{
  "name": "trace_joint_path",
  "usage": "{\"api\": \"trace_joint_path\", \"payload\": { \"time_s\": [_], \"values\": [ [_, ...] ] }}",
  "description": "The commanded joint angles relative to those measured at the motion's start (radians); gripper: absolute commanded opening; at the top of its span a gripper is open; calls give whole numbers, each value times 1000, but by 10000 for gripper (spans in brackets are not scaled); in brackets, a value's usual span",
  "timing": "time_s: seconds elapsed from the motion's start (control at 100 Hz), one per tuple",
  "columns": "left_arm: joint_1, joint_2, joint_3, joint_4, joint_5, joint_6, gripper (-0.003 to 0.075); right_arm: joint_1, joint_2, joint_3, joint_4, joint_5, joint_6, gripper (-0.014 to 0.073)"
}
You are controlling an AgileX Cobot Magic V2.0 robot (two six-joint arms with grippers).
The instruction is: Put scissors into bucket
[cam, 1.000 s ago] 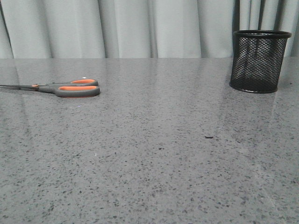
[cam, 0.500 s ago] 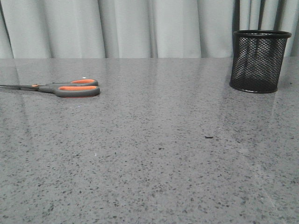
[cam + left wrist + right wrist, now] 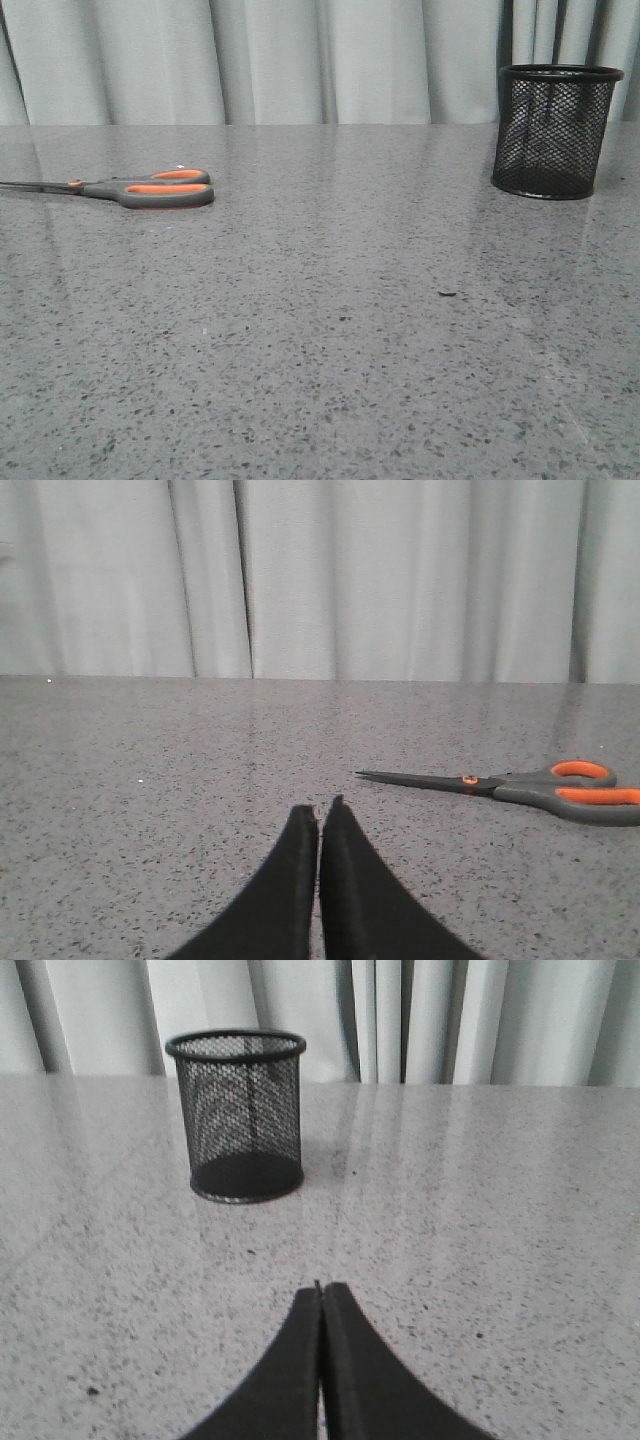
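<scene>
Nothing had been picked up: the scissors (image 3: pixel 130 188) lay flat by the tabletop's (image 3: pixel 330 330) left edge, the bucket (image 3: pixel 553 130) stood upright near its far right corner (well apart), and with the left gripper (image 3: pixel 320 815) and right gripper (image 3: pixel 322 1290) both pressed together, the left would need to spread and reach for the handles

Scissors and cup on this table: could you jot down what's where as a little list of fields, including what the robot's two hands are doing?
scissors: lying flat on the table's left side, blades closed, pointing left
cup: upright at the far right, looks empty
table: grey speckled stone
left gripper: fingers shut, holding nothing, apart from the scissors
right gripper: fingers shut, holding nothing, apart from the cup
task progress: scissors not yet picked up
</scene>
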Motion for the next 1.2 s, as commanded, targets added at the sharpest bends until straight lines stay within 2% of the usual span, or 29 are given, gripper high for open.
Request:
{"api": "trace_joint_path", "payload": {
  "time_s": [0.0,0.2,0.37,0.43,0.54,0.74,0.83,0.95,1.19],
  "values": [
    [1,-25,17,-77,-75,-11,-20,-6,-20,26,56,-107,-1,-70],
    [1,-25,17,-280,-75,-11,-20,-6,-20,26,202,-138,-1,-70],
    [1,-25,13,-521,-66,-11,-21,-6,-20,24,470,-150,-1,-70],
    [1,-25,7,-571,-65,-11,-21,-6,-20,20,510,-150,-1,-70],
    [1,-25,-37,-587,-22,-11,-21,-6,-18,-17,511,-126,-1,-69],
    [1,14,-227,-535,114,4,-21,-6,50,-178,462,27,-1,-68],
    [1,75,-348,-462,238,35,-21,-6,136,-281,396,120,-1,-67],
    [1,193,-511,-400,425,149,-21,-6,286,-428,332,249,-1,-67],
    [1,442,-760,-388,709,237,-21,-6,562,-686,272,493,-1,-69]
  ]
}}
